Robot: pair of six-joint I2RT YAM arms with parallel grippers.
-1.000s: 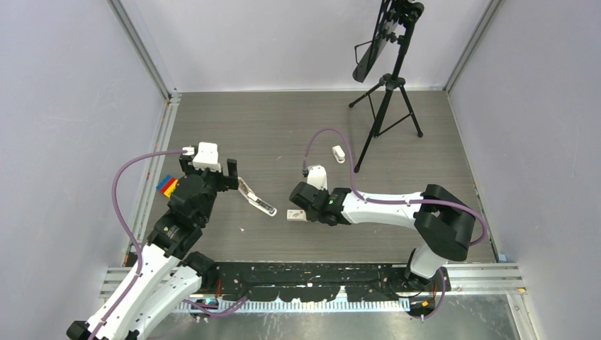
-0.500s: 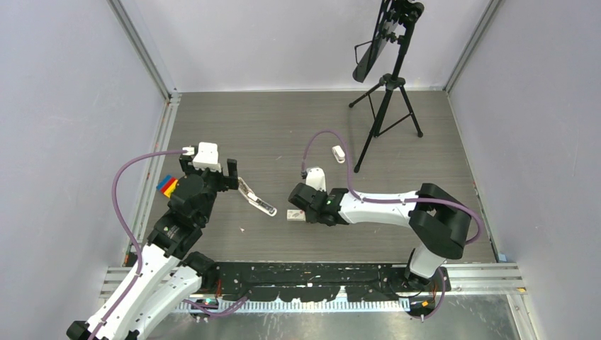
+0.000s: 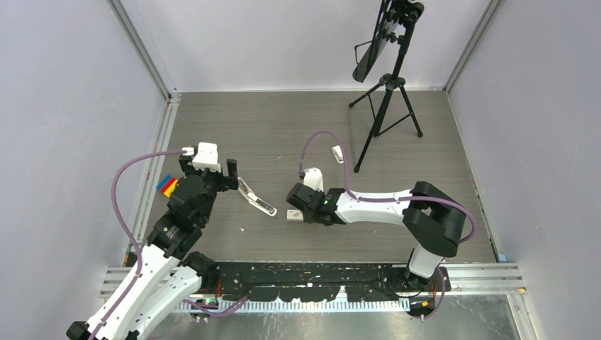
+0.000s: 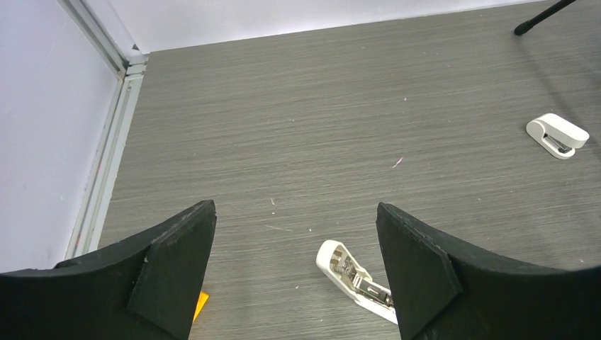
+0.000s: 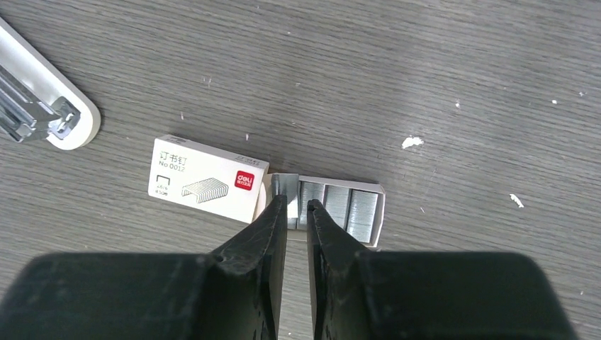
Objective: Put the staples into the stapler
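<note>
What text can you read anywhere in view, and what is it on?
"订书钉": top face of the white staple box.
"No 0012": same box, just below.
"deli": same box, white on a red patch.
Tiny print beneath and beside these: too small to read.
Nothing else legible.

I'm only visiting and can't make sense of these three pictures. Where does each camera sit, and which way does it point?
Top view: fixed high behind the robot, looking down on the table; the left arm and right arm are in view.
Left wrist: rides on the left gripper, looking forward and down between its wide-apart fingers at the long stapler.
Right wrist: rides on the right gripper, looking straight down past close-set fingers at the staple box and tray.
Shared: the long stapler appears in all three.
</note>
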